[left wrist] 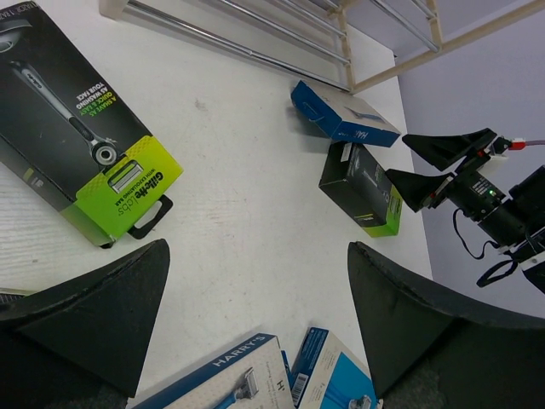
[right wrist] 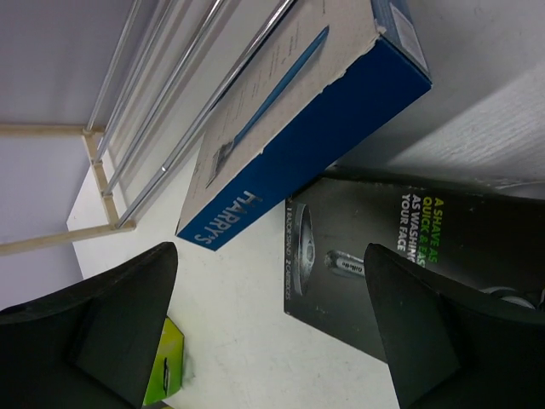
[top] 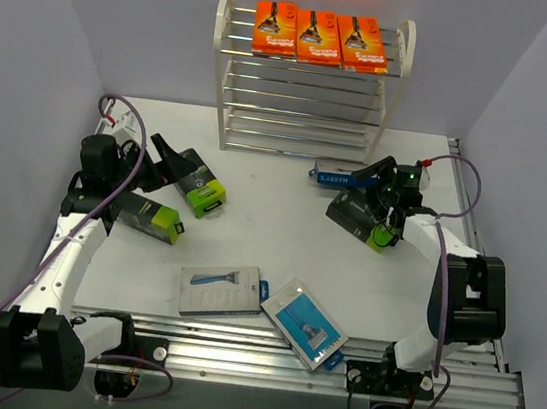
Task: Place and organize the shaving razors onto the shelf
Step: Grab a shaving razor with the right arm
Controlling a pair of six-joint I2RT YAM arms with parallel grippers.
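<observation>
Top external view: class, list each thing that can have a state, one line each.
shelf: upright, top tier loaded, lower tiers bare.
orange cards: three side by side on top tier.
blue packs: all three on table.
black-and-green boxes: all three on table.
left gripper: open, empty.
right gripper: open, empty.

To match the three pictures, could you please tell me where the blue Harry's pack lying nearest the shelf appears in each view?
Top external: the blue Harry's pack lies right of centre, in front of the shelf.
Left wrist: the pack is upper right of centre, below the shelf rods.
Right wrist: the pack fills the upper centre, tilted.
Shared landmark: the black-and-lime box beside it.
</observation>
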